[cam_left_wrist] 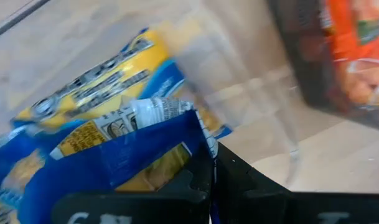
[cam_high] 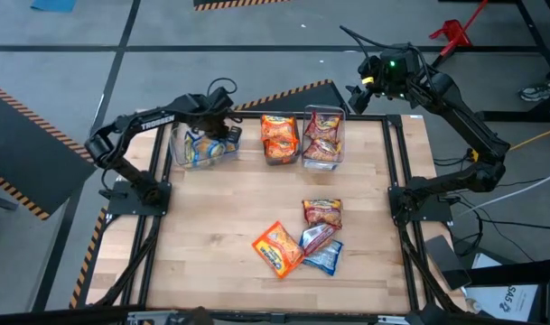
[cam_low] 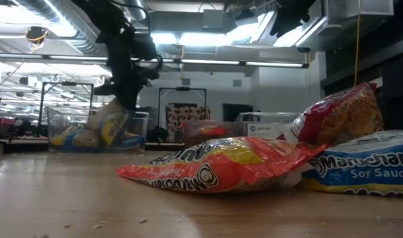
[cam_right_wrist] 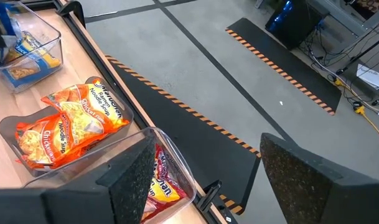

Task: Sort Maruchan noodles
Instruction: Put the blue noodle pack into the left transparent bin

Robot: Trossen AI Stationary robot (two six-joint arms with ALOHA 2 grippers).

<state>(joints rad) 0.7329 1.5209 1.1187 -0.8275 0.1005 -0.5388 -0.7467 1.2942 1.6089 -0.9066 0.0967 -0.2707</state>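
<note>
Pinching a blue-and-yellow Maruchan packet (cam_left_wrist: pixel 133 155), the left gripper (cam_high: pixel 222 126) hangs clamped over the clear blue-packet bin (cam_high: pixel 180 149). Beside that bin sits the orange-packet bin (cam_high: pixel 279 137), then the red-packet bin (cam_high: pixel 322 137). The right gripper (cam_high: pixel 358 90) waits with fingers apart beyond the red-packet bin. Four loose packets (cam_high: pixel 302 239) lie well apart from the blue-packet bin, near the table's front.

Three bins (cam_high: pixel 323 135) stand in a row; four noodle packets (cam_high: pixel 321 212) lie loose on the tabletop (cam_high: pixel 220 226): one orange, two red, one blue.
</note>
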